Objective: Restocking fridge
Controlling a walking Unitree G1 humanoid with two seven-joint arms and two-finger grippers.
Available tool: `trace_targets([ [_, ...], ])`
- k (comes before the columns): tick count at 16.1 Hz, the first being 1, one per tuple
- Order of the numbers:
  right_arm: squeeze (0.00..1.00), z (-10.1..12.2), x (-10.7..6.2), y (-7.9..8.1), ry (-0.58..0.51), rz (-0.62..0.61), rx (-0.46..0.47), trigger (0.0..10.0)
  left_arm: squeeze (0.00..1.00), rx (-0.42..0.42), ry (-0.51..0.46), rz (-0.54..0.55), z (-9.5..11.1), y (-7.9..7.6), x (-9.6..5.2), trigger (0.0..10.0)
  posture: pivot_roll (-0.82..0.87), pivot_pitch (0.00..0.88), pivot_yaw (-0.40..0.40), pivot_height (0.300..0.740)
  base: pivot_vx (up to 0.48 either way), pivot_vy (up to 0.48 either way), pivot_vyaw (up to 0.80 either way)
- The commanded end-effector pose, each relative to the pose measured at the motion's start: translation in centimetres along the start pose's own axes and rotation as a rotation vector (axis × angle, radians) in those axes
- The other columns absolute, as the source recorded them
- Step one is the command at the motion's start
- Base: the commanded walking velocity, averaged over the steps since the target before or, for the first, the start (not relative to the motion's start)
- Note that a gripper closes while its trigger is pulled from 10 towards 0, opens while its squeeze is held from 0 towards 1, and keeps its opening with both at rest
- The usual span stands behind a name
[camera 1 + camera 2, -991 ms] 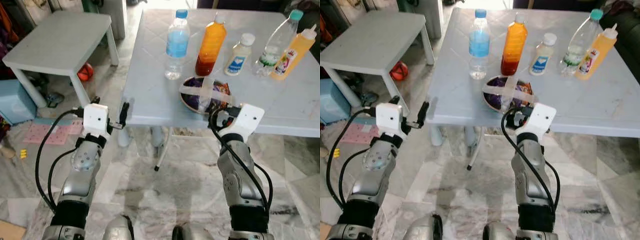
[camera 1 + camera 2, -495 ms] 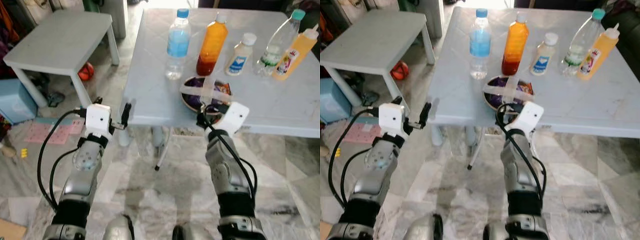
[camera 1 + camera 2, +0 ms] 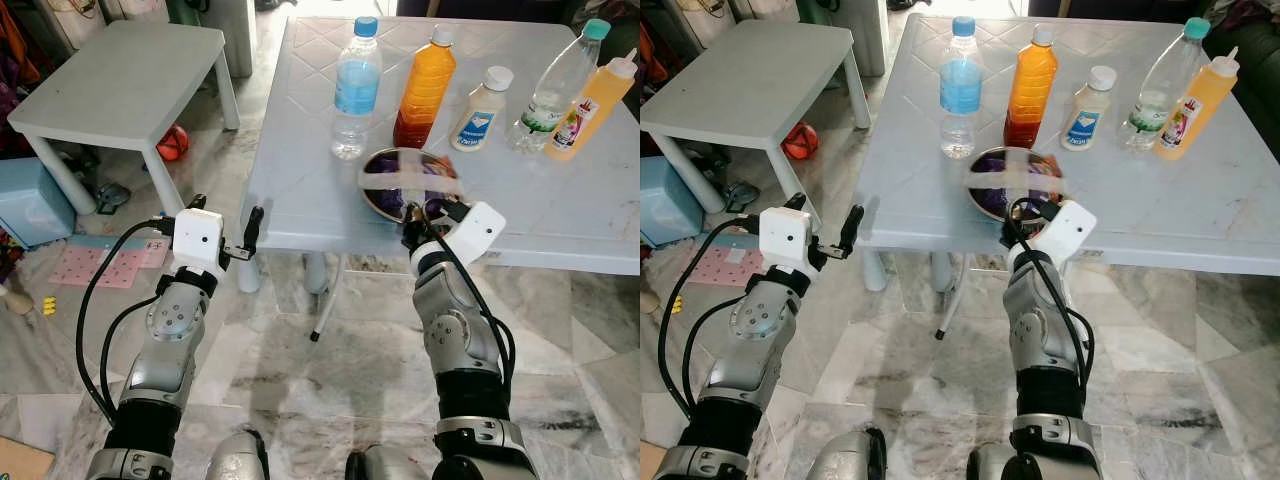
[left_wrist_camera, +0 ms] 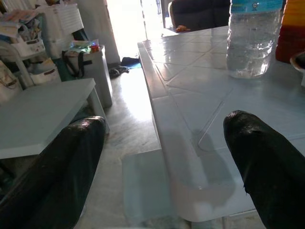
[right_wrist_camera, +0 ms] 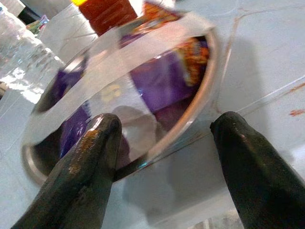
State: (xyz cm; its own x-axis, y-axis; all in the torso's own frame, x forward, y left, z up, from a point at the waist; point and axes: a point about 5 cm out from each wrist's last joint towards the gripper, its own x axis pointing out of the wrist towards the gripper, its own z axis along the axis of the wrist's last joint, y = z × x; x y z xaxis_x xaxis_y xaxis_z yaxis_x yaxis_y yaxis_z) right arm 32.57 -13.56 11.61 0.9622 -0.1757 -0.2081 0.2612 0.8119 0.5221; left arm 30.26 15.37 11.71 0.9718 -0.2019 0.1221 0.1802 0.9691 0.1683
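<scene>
On the white plastic table (image 3: 300, 190) stands a row of bottles: a water bottle (image 3: 354, 85), an orange juice bottle (image 3: 422, 85), a small white bottle (image 3: 481, 108), a clear teal-capped bottle (image 3: 553, 85) and a yellow squeeze bottle (image 3: 592, 105). In front of them sits a metal bowl (image 3: 405, 185) of purple snack packets with a clear strip across its top. My right gripper (image 5: 167, 123) is open at the table's front edge, a finger on either side of the bowl's near rim. My left gripper (image 4: 164, 126) is open beside the table's front left corner, holding nothing.
A low white side table (image 3: 120, 80) stands to the left, with an orange ball (image 3: 172, 143) under it and a blue box (image 3: 25, 200) beside it. Marble floor lies below my arms. Table legs are just ahead under the edge.
My right gripper has swung left and forward, up to the bowl's near rim; the bowl looks blurred now. The left arm has barely moved.
</scene>
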Motion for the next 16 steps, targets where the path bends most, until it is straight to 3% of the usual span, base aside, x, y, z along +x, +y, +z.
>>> trace_targets([
  [1,0.00,-1.0,0.0,0.6,0.049,-0.028,0.061,0.0,0.00,0.009,0.002,-0.013,0.1,-0.1,0.2,10.0,0.00,0.127,0.020,0.740,0.000,0.000,0.00],
  [4,0.00,0.1,0.1,0.1,0.019,-0.062,0.097,0.0,0.00,0.007,-0.002,-0.012,0.1,-0.2,0.2,10.0,0.00,0.125,0.020,0.740,0.000,0.000,0.00],
  [6,0.00,0.7,0.1,-0.4,0.002,-0.082,0.095,1.1,0.00,0.007,-0.003,-0.010,0.2,-0.1,0.3,10.0,0.00,0.124,0.020,0.740,0.000,0.000,0.00],
  [7,0.00,1.0,0.2,-0.7,-0.008,-0.090,0.092,3.5,0.00,0.007,-0.003,-0.010,0.2,-0.1,0.3,10.0,0.00,0.124,0.022,0.740,0.000,0.000,0.00],
  [8,0.00,1.5,0.3,-1.1,-0.023,-0.094,0.078,10.0,0.00,0.006,-0.002,-0.011,0.1,-0.2,0.3,10.0,0.00,0.123,0.023,0.740,0.000,0.000,0.00],
  [12,0.00,3.3,1.0,-2.7,-0.074,-0.131,0.046,10.0,0.00,0.007,-0.005,-0.013,0.2,-0.2,0.4,10.0,-0.01,0.120,0.028,0.740,0.000,0.000,0.00],
  [16,0.00,4.4,1.4,-3.0,-0.098,-0.127,0.060,10.0,0.00,0.010,-0.005,-0.013,0.2,-0.1,0.5,10.0,0.00,0.118,0.030,0.740,0.000,0.000,0.00],
])
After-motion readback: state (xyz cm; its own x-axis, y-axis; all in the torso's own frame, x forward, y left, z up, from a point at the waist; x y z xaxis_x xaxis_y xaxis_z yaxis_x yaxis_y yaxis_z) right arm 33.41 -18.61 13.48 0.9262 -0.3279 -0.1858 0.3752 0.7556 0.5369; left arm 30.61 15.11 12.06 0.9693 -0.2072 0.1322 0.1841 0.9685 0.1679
